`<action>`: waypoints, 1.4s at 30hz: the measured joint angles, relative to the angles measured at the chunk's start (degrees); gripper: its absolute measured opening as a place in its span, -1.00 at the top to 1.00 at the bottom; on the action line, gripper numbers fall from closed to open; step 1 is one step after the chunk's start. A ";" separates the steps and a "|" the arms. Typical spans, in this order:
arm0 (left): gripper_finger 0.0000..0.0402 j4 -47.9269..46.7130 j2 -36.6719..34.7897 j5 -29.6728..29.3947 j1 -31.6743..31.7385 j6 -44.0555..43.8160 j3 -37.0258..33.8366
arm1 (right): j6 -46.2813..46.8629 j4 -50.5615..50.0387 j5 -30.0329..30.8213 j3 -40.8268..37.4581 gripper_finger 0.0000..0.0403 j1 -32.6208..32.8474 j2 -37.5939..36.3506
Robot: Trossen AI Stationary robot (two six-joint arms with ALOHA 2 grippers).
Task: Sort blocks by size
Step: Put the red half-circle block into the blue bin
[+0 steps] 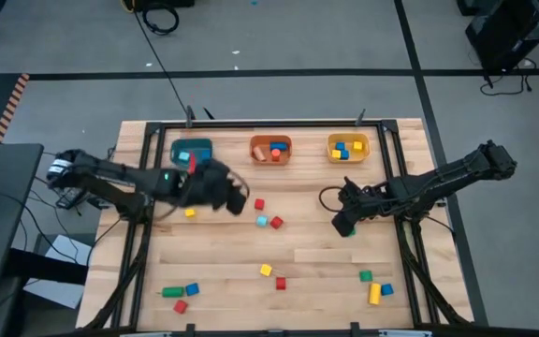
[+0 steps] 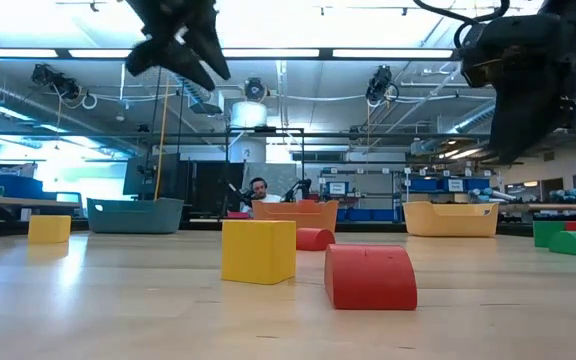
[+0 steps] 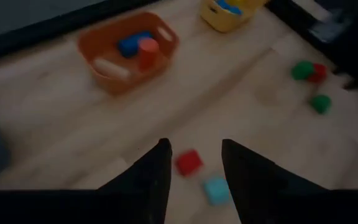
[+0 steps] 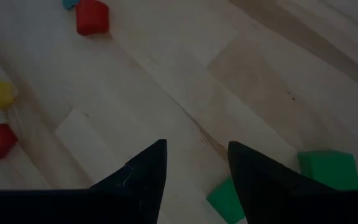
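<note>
We work on a wooden tabletop [image 1: 223, 257] with three bins along its far edge: teal bin [image 1: 191, 152], orange bin [image 1: 270, 149], yellow bin [image 1: 348, 147]. The blocks lie scattered: a few near the middle, including a red cube [image 3: 189, 162] and a light blue cube [image 3: 215, 189], and clusters toward the near-left and near-right corners; some already sit in the bins. The step in hand, as we judge it, is a pick by the left gripper [image 3: 194, 163]. We should centre the red cube between the fingers, descend straight, and avoid nudging the light blue cube beside it. Its fingers stand partly open, holding nothing, high above the table. The right gripper [image 4: 196, 168] hovers toward the right edge, fingers partly open and empty, over a green block [image 4: 229, 200].
</note>
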 joint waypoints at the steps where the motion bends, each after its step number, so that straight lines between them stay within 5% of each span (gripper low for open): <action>1: 0.28 0.14 0.42 -0.69 -2.08 -1.48 0.00 | -0.51 0.20 -0.02 0.00 0.08 0.17 0.00; 13: 0.40 -5.17 14.88 -1.26 -14.87 -5.55 11.94 | -2.85 0.69 -0.23 0.00 0.08 0.31 0.00; 20: 0.40 -13.72 23.33 1.13 -16.13 7.56 23.68 | -3.92 0.69 -0.63 0.00 0.08 0.31 0.00; 29: 0.39 -9.40 28.36 10.10 -16.04 20.63 25.14 | -3.93 0.73 -0.63 0.00 0.08 0.31 0.00; 42: -0.23 -5.15 31.83 15.22 -14.79 22.69 25.11 | -3.94 1.04 -1.15 0.00 0.08 0.31 0.00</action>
